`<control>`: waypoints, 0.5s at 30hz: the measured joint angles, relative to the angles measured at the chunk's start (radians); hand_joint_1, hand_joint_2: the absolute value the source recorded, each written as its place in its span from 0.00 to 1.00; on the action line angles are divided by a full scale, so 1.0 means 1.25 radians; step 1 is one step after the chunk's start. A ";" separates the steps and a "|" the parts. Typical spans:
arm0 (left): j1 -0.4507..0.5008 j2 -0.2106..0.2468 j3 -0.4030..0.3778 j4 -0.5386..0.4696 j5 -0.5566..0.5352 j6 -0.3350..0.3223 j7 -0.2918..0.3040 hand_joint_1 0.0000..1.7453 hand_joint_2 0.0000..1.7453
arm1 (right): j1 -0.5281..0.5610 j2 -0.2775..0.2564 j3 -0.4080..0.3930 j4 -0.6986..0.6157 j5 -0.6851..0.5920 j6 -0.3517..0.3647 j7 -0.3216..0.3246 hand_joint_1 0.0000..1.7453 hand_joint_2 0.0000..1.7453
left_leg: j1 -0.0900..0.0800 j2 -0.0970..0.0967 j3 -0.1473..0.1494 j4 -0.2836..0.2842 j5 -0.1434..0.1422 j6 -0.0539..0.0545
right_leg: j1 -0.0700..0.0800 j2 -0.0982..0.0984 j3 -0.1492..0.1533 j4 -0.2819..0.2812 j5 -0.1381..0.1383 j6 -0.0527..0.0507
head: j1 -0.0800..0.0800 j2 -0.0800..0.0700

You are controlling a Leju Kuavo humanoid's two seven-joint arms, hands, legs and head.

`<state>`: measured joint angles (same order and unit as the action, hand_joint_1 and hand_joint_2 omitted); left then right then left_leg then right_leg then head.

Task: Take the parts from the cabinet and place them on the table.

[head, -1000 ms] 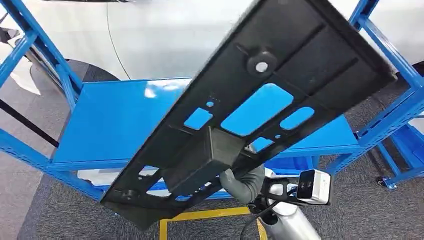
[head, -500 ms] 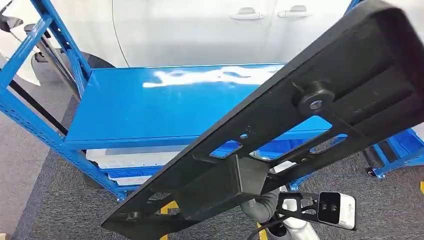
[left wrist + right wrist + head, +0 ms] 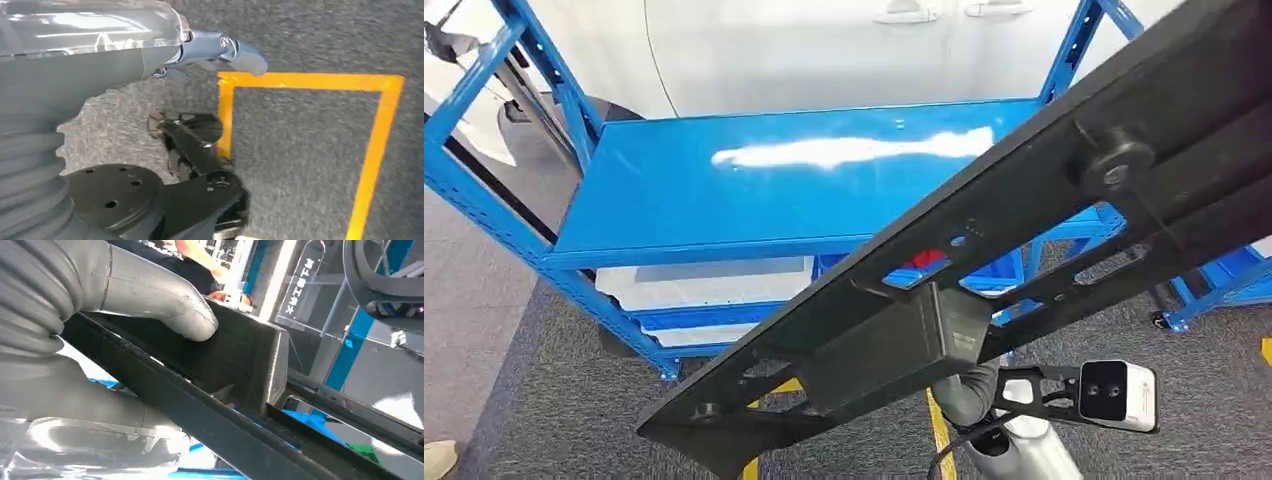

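A long black plastic panel (image 3: 1024, 200) with several cut-outs slants across the head view, from low left up to the right edge. My right hand (image 3: 969, 395) grips it from below at a box-shaped block (image 3: 894, 345) on its underside. In the right wrist view the thumb (image 3: 165, 305) presses on that block (image 3: 240, 360), and the other fingers are hidden behind the panel. My left hand (image 3: 215, 50) hangs over the floor with nothing in it, its thumb sticking out.
A blue steel rack (image 3: 754, 190) stands ahead with a bare top shelf, and white bins (image 3: 704, 285) sit on its lower level. A white car (image 3: 824, 50) is behind it. Yellow tape (image 3: 310, 81) marks the grey carpet. A shoe (image 3: 436, 458) shows at the lower left.
The whole picture has shifted, so the camera has moved and the rack now sits higher and further left. The panel lies flatter and reaches further right, still in my right hand.
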<state>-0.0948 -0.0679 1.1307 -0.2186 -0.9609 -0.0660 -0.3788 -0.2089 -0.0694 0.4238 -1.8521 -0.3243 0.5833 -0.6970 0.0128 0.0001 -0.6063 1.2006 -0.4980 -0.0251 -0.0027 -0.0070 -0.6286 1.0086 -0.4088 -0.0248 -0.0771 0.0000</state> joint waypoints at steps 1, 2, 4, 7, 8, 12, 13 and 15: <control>-0.001 0.000 0.000 0.000 0.001 0.002 0.000 0.00 1.00 | -0.003 -0.001 0.000 0.000 -0.002 0.003 0.000 1.00 1.00 | 0.000 0.000 0.051 -0.071 0.012 0.005 | 0.000 0.000 -0.008 0.003 0.006 0.002 | 0.000 0.000; -0.004 0.002 0.001 0.000 0.002 0.003 0.001 0.00 1.00 | -0.005 0.000 0.000 0.000 -0.003 0.007 0.000 1.00 1.00 | -0.004 0.000 0.092 -0.142 -0.015 0.010 | 0.002 0.000 -0.015 0.006 0.011 0.007 | 0.000 0.000; -0.004 0.002 0.002 0.000 0.005 0.004 0.002 0.00 1.00 | -0.009 -0.001 0.000 0.000 -0.005 0.007 0.000 1.00 1.00 | -0.010 -0.002 0.104 -0.169 -0.013 0.015 | 0.000 -0.004 -0.016 0.003 0.025 0.016 | 0.000 0.000; -0.002 0.000 0.002 0.000 0.007 0.005 0.001 0.00 1.00 | -0.009 -0.001 0.000 0.000 -0.004 0.004 0.001 1.00 1.00 | -0.001 0.003 0.094 -0.182 0.010 0.030 | 0.003 -0.001 -0.022 -0.003 0.033 0.032 | 0.000 0.000; -0.003 0.000 0.003 0.000 0.007 0.005 0.000 0.00 1.00 | -0.008 -0.001 0.000 -0.001 -0.003 0.005 0.000 1.00 1.00 | -0.002 0.004 0.084 -0.182 0.018 0.037 | 0.000 0.001 -0.034 0.019 -0.004 0.034 | 0.000 0.000; -0.002 0.000 0.005 0.000 0.008 0.005 -0.011 0.00 1.00 | 0.013 0.001 -0.002 -0.002 0.025 0.040 0.000 1.00 1.00 | -0.003 0.005 0.041 -0.177 0.049 0.041 | -0.004 0.002 -0.091 0.242 -0.142 0.045 | 0.000 0.000; 0.000 0.000 0.006 0.000 0.008 0.005 -0.014 0.00 1.00 | 0.021 0.004 -0.005 -0.002 0.034 0.050 0.000 1.00 1.00 | -0.002 0.005 0.030 -0.174 0.055 0.040 | -0.006 0.002 -0.083 0.256 -0.125 0.046 | 0.000 0.000; 0.002 0.000 0.008 0.000 0.008 0.005 -0.016 0.00 1.00 | 0.028 0.012 -0.012 -0.002 0.044 0.063 0.000 1.00 1.00 | -0.002 0.005 0.008 -0.165 0.065 0.035 | -0.010 0.002 -0.021 0.187 -0.067 0.045 | 0.000 0.000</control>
<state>-0.0921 -0.0679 1.1410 -0.2186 -0.9506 -0.0595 -0.3983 -0.1744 -0.0541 0.4093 -1.8540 -0.2697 0.6627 -0.6970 0.0100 0.0068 -0.5969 0.9941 -0.4172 0.0181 -0.0149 -0.0048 -0.6544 1.2420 -0.4922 0.0319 -0.0771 0.0000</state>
